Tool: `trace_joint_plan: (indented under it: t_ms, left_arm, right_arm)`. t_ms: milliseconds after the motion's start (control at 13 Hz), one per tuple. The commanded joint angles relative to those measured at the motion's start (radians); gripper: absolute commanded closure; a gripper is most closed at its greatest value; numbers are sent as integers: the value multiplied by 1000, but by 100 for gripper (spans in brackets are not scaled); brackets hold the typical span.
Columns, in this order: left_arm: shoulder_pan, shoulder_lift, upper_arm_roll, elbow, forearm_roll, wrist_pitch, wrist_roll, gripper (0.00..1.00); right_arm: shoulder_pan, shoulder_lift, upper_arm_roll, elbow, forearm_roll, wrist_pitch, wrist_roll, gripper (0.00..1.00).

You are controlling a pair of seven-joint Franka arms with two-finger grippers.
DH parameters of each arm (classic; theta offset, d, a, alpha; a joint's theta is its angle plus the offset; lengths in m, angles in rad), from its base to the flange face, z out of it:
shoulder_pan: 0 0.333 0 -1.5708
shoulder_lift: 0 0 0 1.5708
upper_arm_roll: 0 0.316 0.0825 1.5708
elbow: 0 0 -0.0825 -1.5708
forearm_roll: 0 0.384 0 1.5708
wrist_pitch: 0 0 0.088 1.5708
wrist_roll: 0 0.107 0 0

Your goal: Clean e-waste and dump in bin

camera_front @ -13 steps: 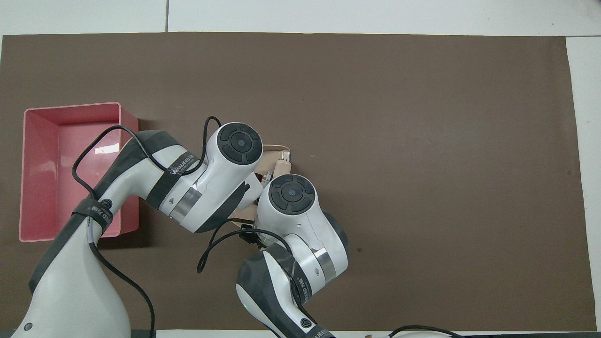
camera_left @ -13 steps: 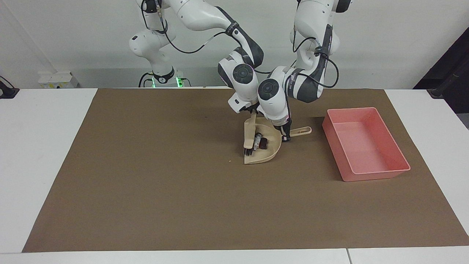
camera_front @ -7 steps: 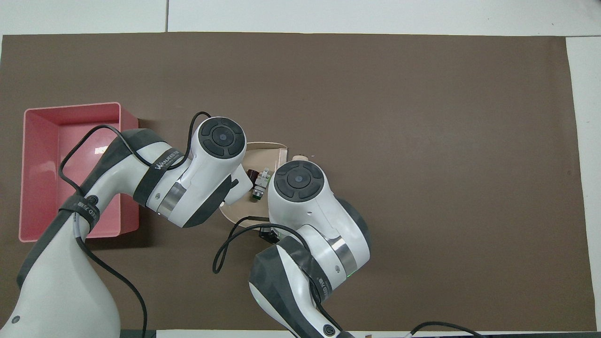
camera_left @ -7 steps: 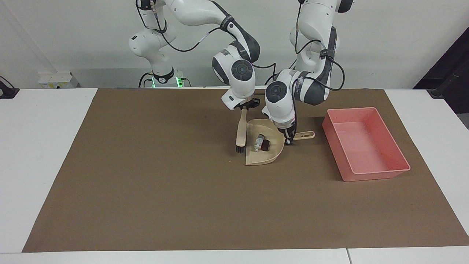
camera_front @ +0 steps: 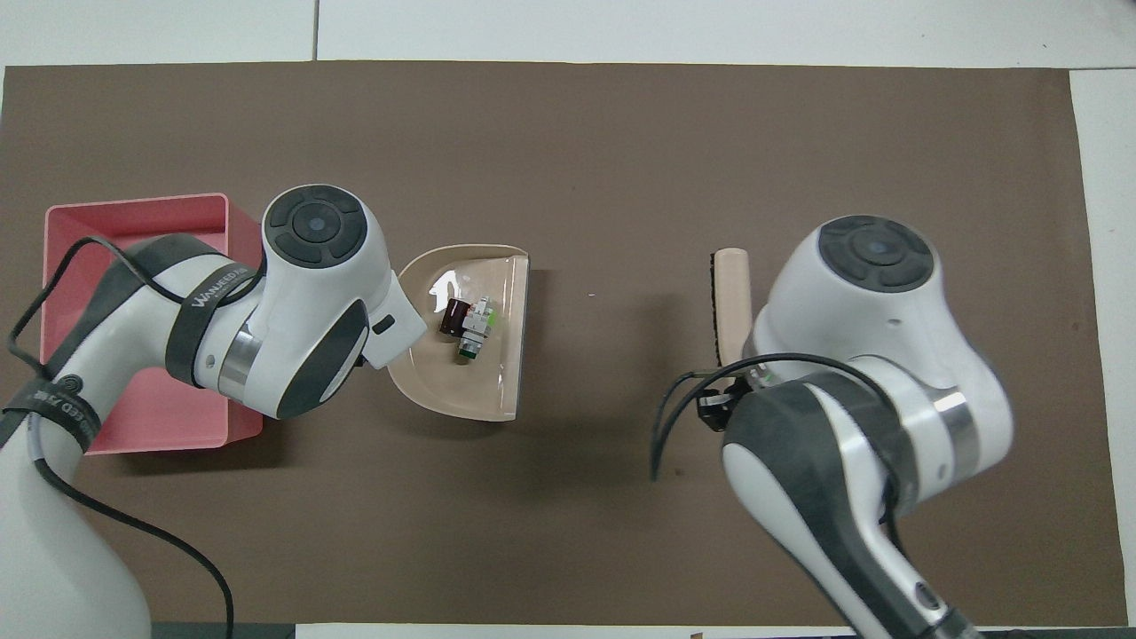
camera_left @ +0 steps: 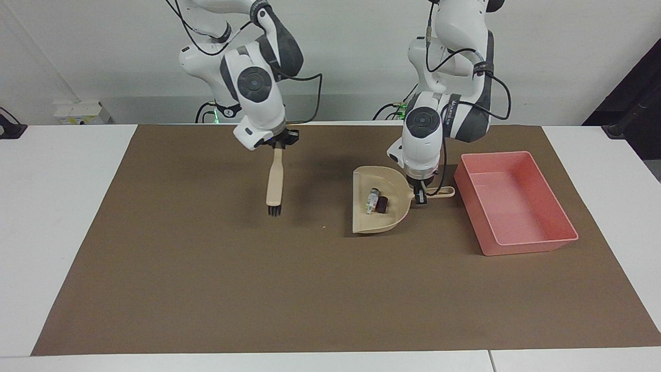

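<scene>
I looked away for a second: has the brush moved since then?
Yes. The right gripper has carried the brush away from the dustpan, toward the right arm's end of the table, farther from the pink bin.

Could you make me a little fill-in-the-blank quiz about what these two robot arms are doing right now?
1. The two small pieces of e-waste lie in the beige ____.
2. The right claw holds a ____ by its handle, bristles down.
3. The left claw grips the dustpan's ____.
4. The pink bin holds ____ of the e-waste so far.

Missing words: dustpan; brush; handle; none
</scene>
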Motion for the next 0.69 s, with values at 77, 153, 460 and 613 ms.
trace_joint_plan:
  t_ms: [77,153,460,613]
  left_arm:
    - [80,-105,0,-34,-26,7,74,100]
    - [110,-123,0,-34,-26,4,99,100]
    - [264,-191,2,-31,-46,-39,193,100]
    - [371,-201,3,-15,-61,-55,222,100]
  right_arm:
    - [-290,-33,16,-55,-34,-32,-326,100]
    - [-360,-34,14,-64,-40,-48,-391,100]
    - [-505,-67,14,-177,-126,77,-540,100]
    - [-505,-42,16,-194,-135,105,-507,100]
